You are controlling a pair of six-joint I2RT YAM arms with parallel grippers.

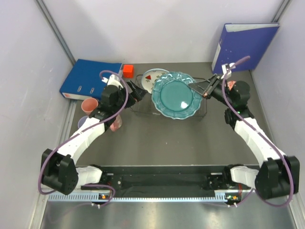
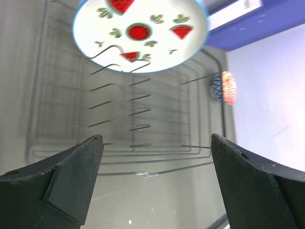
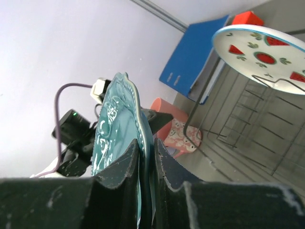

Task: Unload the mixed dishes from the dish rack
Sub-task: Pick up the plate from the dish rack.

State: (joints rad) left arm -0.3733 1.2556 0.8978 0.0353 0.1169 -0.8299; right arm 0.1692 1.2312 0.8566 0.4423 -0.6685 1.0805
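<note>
My right gripper (image 1: 200, 87) is shut on the right rim of the teal scalloped plate (image 1: 176, 96), which it holds over the right half of the wire dish rack (image 1: 143, 109). In the right wrist view the plate (image 3: 116, 119) is edge-on between my fingers (image 3: 131, 160). The white watermelon plate (image 1: 150, 78) stands among the rack's far tines and also shows in the left wrist view (image 2: 140, 33). My left gripper (image 1: 139, 93) is open and empty at the rack's left end (image 2: 133, 114). A salmon cup (image 1: 89, 105), a lavender cup (image 1: 81, 123) and a pink patterned cup (image 1: 116, 123) stand left of the rack.
A blue binder (image 1: 90, 78) lies at the back left with a red cube (image 1: 127, 70) beside it. Another blue binder (image 1: 245, 45) stands upright at the back right. A small red-and-blue patterned thing (image 2: 224, 87) sits beyond the rack's right end.
</note>
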